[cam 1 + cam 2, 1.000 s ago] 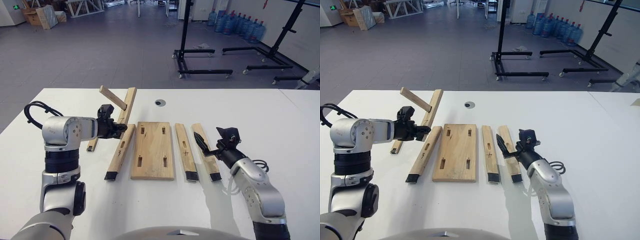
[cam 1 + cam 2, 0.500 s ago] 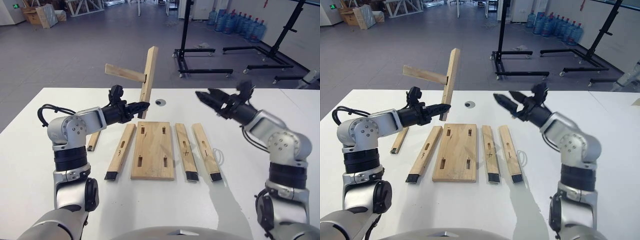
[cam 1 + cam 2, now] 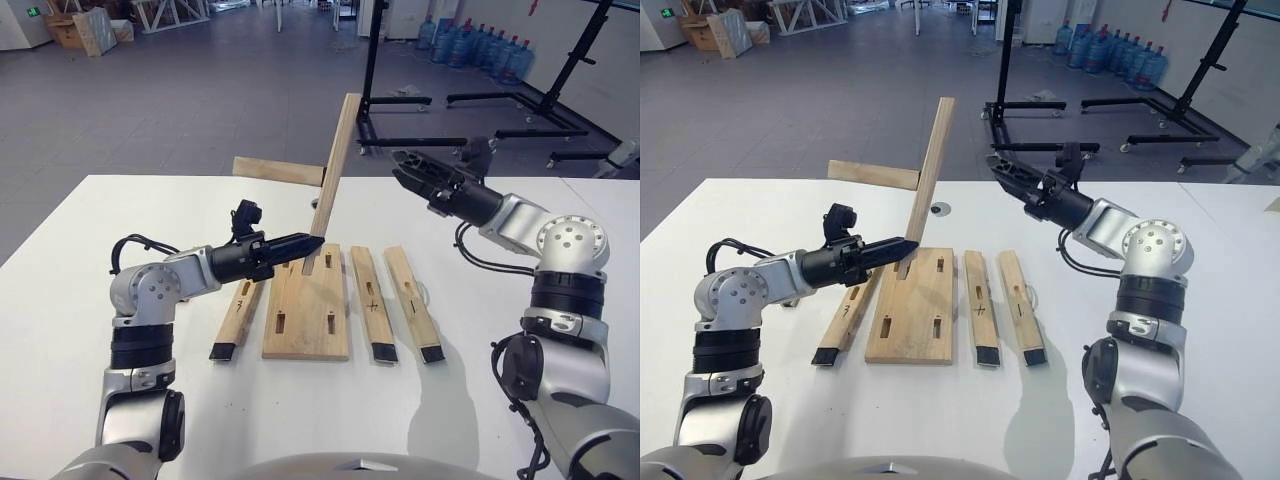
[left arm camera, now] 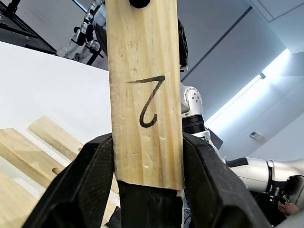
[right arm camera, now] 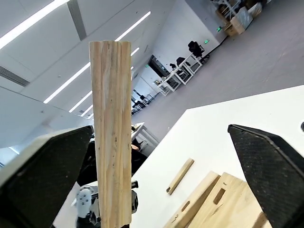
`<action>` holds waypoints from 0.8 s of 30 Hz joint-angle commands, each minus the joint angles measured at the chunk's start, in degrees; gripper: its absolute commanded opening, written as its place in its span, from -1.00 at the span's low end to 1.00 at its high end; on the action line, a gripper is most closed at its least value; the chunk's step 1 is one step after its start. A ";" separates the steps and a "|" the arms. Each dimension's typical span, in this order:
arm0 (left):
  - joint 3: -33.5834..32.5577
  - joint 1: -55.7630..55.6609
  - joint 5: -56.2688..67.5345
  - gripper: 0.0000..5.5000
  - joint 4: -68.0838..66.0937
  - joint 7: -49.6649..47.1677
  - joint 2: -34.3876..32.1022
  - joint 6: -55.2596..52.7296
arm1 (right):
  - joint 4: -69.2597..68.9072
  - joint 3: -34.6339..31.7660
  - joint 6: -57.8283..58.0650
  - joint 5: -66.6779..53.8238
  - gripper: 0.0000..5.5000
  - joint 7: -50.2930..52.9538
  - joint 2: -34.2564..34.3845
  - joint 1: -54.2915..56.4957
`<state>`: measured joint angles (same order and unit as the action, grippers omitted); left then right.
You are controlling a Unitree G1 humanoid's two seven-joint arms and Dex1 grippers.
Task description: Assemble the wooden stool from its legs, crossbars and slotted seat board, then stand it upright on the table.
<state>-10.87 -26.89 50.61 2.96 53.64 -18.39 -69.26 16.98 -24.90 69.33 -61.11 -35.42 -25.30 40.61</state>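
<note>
1. Table (image 3: 50,320): the board (image 3: 306,300) lies flat in the middle, slots up. The left leg (image 3: 238,312) lies flat just left of it. The middle leg (image 3: 370,305) and the right leg (image 3: 413,303) lie flat just right of it, dark feet toward the near edge. None of the four has moved since 1.0 s ago.
2. A loose bar (image 5: 180,175) lies flat on the table, left of the left leg.
3. Left gripper (image 3: 312,243): over the far-left part of the board, clamped on the lower end of the held leg (image 3: 335,160), just above its dark foot. 0.5 s ago it was left of the board's far corner. It has since shifted right.
4. Held leg: steep, with its top tilted to the right and its foot over the board's far-left slot area. Whether the foot touches the board, I cannot tell. 1.0 s ago it lay low at the left. 0.5 s ago it was already raised, but left of the board.
5. Crossbar (image 3: 278,171): joined to the held leg's upper part, sticking out to the left, roughly level.
6. Right gripper (image 3: 400,163): in the air to the right of the held leg's top, apart from it, fingers spread wide and holding nothing. 1.0 s ago it was low over the right leg. 0.5 s ago it was raised. It now sits higher and farther left, nearer the held leg's top.
</note>
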 commanded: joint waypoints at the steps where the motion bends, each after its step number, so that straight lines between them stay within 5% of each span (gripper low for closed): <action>1: 1.13 0.82 3.14 -0.26 1.12 2.54 -1.93 -0.79 | -1.45 -2.66 4.69 -5.33 0.90 2.41 1.80 -0.18; 13: 5.82 2.67 5.46 -0.26 3.20 4.10 -3.88 -0.46 | -8.10 -2.66 6.54 -20.20 0.90 15.56 11.73 -0.92; 24: 7.73 3.03 6.44 -0.26 3.91 2.88 -4.66 -0.16 | -10.21 0.39 3.25 -25.68 0.90 21.71 13.26 -0.80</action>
<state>-3.45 -24.08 57.03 6.46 57.26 -22.39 -69.52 8.30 -25.57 73.34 -86.01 -14.82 -12.57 39.72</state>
